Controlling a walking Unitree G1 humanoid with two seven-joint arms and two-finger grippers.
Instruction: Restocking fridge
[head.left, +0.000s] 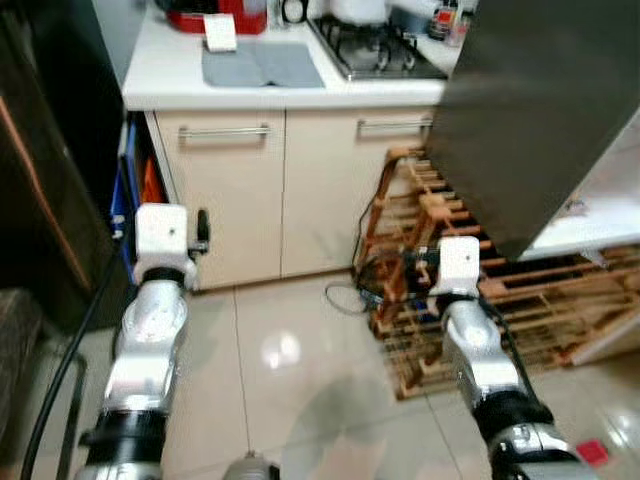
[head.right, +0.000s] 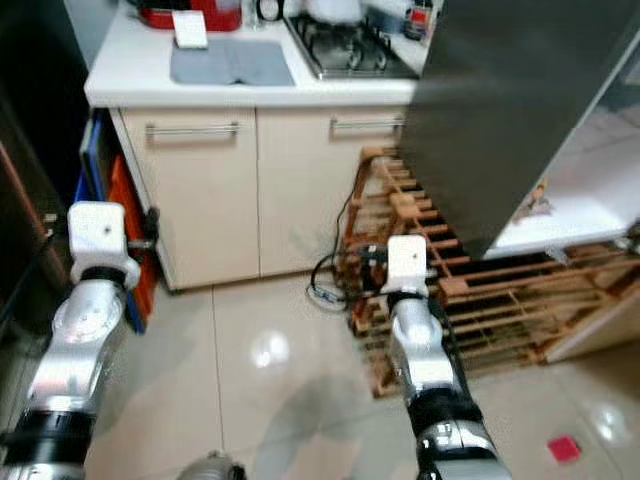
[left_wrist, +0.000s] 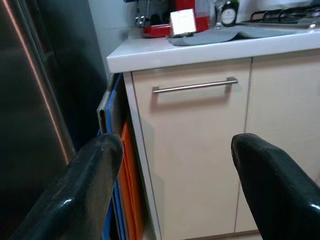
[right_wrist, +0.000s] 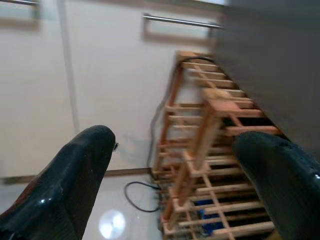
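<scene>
A dark grey fridge door (head.left: 530, 110) stands swung out at the upper right, with a white shelf (head.left: 600, 215) showing behind its lower edge. My left gripper (left_wrist: 175, 150) is open and holds nothing; it points at the cream cabinet door (left_wrist: 195, 150) under the counter. My right gripper (right_wrist: 175, 145) is also open with nothing in it, and points at a wooden slat rack (right_wrist: 210, 150) that stands on the floor below the fridge door. No food item can be made out near either gripper.
The white counter (head.left: 160, 75) carries a grey mat (head.left: 262, 65), a red appliance (head.left: 215, 15) and a gas hob (head.left: 375, 45). Orange and blue boards (left_wrist: 127, 190) lean beside a dark steel panel (left_wrist: 30, 125) on the left. A black cable (head.left: 350, 295) lies on the glossy tile floor (head.left: 280, 400).
</scene>
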